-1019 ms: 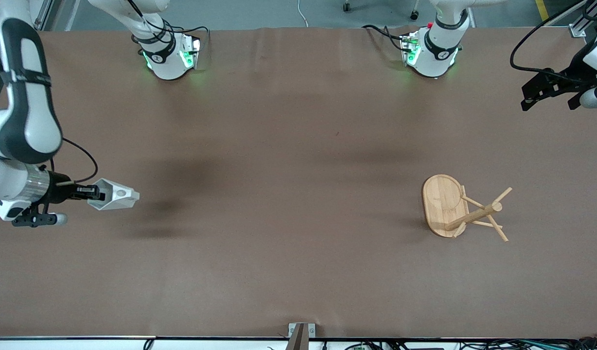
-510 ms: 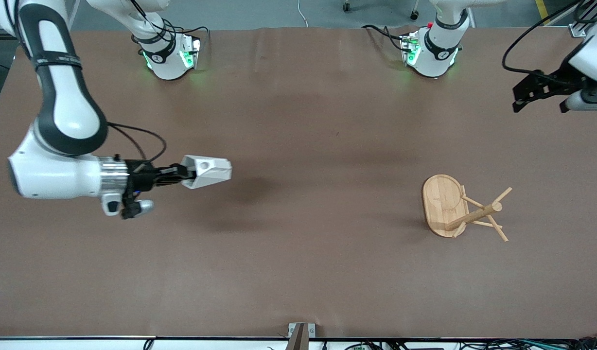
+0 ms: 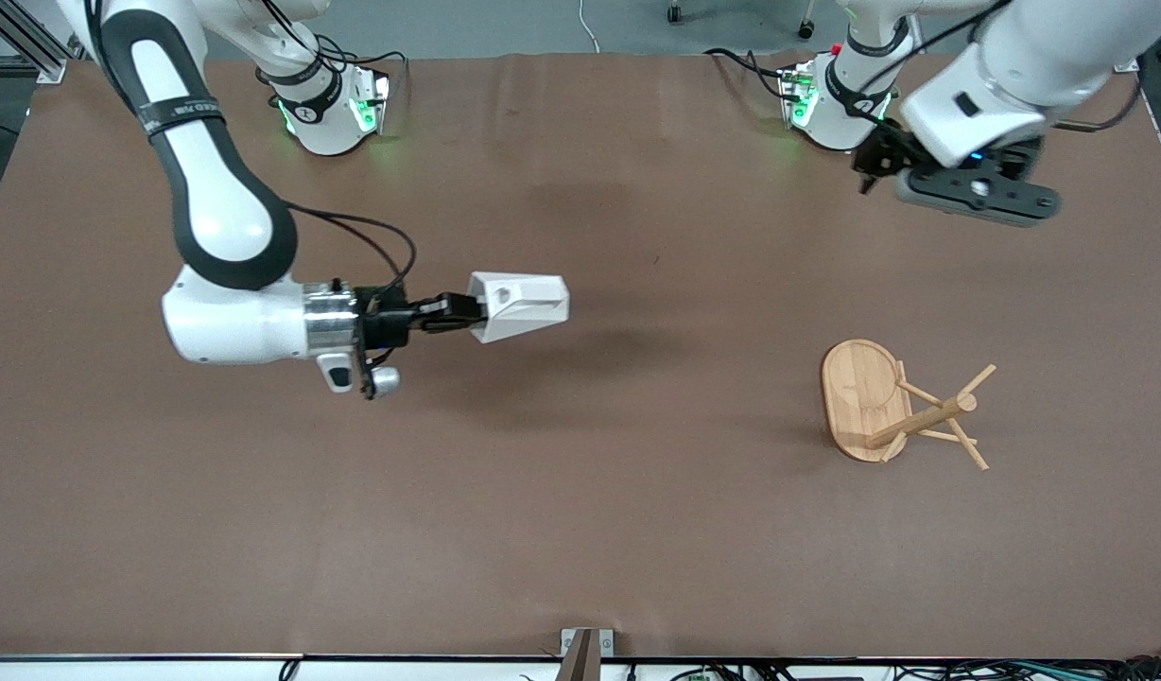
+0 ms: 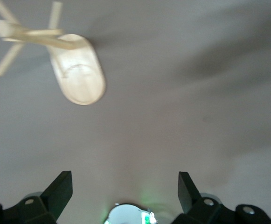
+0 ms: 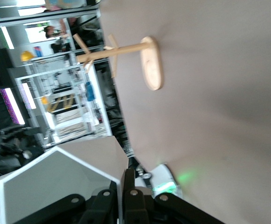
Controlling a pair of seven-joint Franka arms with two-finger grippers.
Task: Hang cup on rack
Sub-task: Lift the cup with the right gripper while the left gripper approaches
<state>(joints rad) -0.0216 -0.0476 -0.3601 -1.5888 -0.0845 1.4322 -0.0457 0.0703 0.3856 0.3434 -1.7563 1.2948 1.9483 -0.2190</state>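
The cup (image 3: 521, 305) is gripped by its rim wall in the right tool (image 3: 448, 315), aloft over the surface (image 3: 580, 530), the rack (image 3: 897, 405) toward three o'clock. Judged light, rigid, chippable. The left tool (image 4: 125, 186) hangs spread, empty.

White cup (image 3: 521, 305) airborne; bamboo rack (image 3: 897, 405) upright.

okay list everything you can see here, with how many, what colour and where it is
cup: one, matte white, held in the air over the middle of the table.
rack: one, light bamboo, standing on the table toward the left arm's end.
table: one, brown cover.
right gripper: one, black, shut on the cup's wall, over the table's middle.
left gripper: one, black, open and holding nothing, over the table near the left arm's base.
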